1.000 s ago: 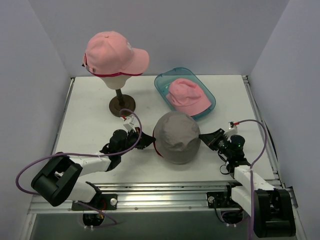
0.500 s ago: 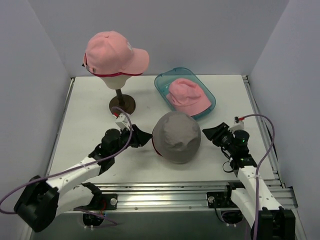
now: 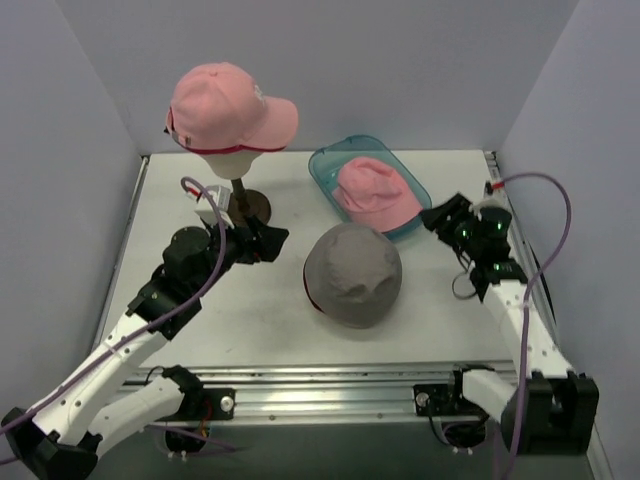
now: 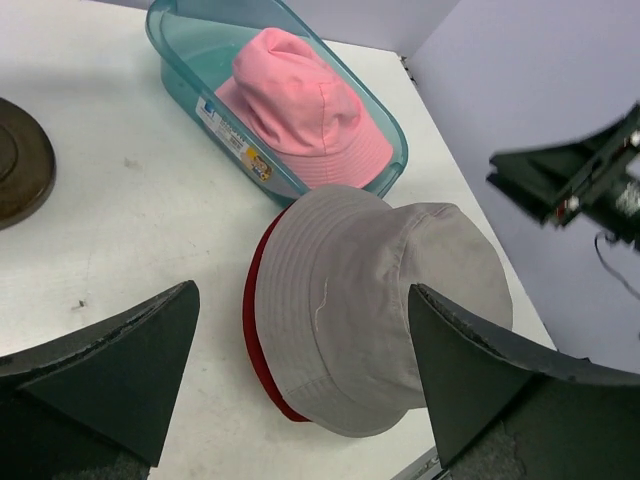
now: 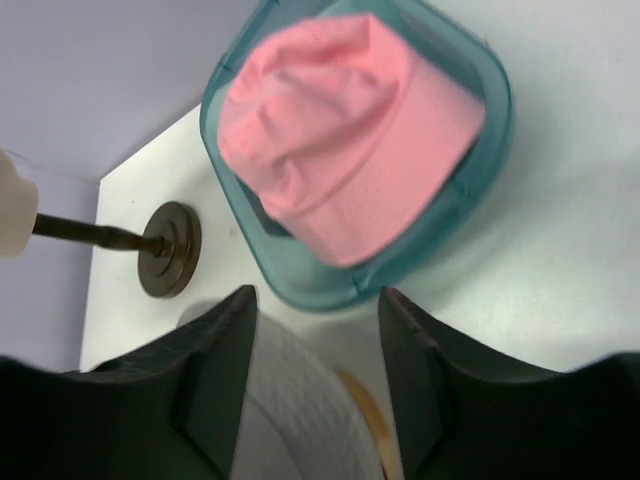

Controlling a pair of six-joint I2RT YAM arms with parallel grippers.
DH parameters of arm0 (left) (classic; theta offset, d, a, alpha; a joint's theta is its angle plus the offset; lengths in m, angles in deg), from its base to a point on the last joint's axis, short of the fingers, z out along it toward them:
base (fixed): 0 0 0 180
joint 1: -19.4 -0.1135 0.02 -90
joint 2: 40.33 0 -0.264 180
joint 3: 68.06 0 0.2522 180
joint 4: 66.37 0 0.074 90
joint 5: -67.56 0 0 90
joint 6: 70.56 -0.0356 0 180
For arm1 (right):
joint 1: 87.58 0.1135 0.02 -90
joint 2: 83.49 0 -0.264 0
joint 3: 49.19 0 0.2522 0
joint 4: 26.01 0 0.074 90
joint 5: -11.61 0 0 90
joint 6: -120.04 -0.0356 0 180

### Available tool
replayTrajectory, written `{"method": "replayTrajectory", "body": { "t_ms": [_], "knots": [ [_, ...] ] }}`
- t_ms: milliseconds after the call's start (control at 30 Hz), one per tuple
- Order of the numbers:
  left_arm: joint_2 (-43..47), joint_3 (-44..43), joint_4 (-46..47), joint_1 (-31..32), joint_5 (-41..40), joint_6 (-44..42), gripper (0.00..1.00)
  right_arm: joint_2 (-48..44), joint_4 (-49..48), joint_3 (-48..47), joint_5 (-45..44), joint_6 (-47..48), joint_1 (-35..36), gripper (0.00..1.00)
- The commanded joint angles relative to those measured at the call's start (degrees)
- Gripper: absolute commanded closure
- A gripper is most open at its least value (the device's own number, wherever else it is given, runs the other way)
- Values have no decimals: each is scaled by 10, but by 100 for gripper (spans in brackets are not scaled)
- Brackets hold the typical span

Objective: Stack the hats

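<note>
On the left, the cream head form wears the pale pink peaked cap. A dark rim under it looks to us like the magenta peaked cap, so we judge two hats already stacked. Just in front of the round stand base, the left gripper hangs above the table, its jaws spread wide and holding nothing.

In the middle lies the dark red hat, grey side up with a red edge showing, loose on the table and touched by neither arm. Behind it to the right, the pale pink bucket hat sits inside the clear teal tray. The right gripper hovers near the tray's right corner, jaws parted and empty.

We reckon half the work remains: both loose hats must go onto the pile. The tray wall hems in the bucket hat, and the tall head form means a high lift.
</note>
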Motion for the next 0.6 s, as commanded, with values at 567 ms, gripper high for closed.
{"method": "replayTrajectory", "body": {
  "t_ms": [567],
  "knots": [
    [112, 171, 74, 10, -38, -70, 6, 479, -90, -409, 98, 289, 66, 43]
  ]
}}
